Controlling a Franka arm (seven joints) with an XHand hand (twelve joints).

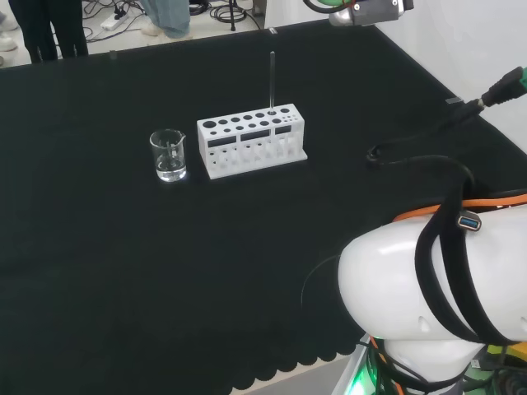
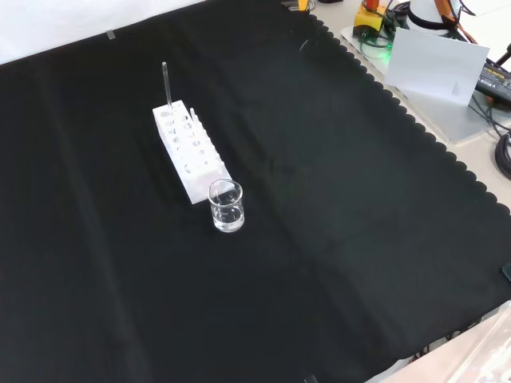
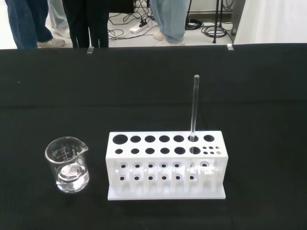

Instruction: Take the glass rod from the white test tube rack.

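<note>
A white test tube rack stands on the black cloth. A thin glass rod rises upright from a hole near one end of the rack's back row. Nothing touches the rod or the rack. The arm's big white link fills the lower right of the head view.
A small clear glass beaker stands close beside the rack's other end. A black cable lies on the cloth at the right of the head view. A white panel sits beyond the cloth's scalloped edge.
</note>
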